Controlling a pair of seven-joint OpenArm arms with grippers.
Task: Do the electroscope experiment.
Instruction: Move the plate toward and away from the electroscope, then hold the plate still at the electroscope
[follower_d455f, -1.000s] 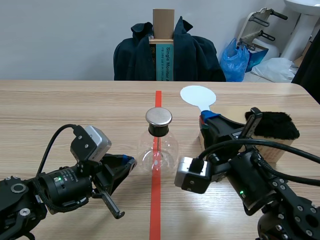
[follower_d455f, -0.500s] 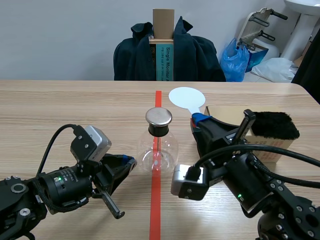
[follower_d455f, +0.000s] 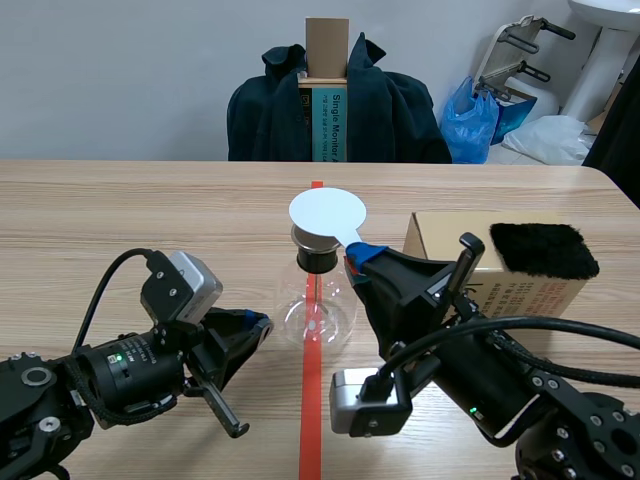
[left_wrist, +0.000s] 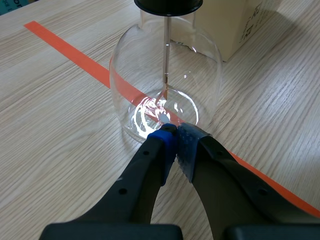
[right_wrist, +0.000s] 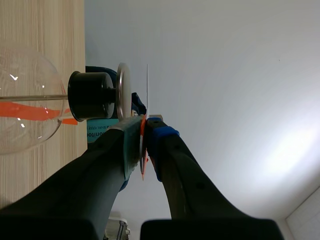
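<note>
The flask (follower_d455f: 314, 300) stood mid-desk on the red tape line (follower_d455f: 311, 400). The right jaws pinched the white paddle (follower_d455f: 327, 212), its disc hovering just above the flask's metal cap (follower_d455f: 317, 242). The left jaws lay pressed together, empty, near the flask's base. The next step was probably to ease the disc onto the cap.

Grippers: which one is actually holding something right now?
The right gripper: it is shut on the white paddle, whose disc hangs over the metal cap. The left gripper is shut on nothing, low by the glass flask.
</note>
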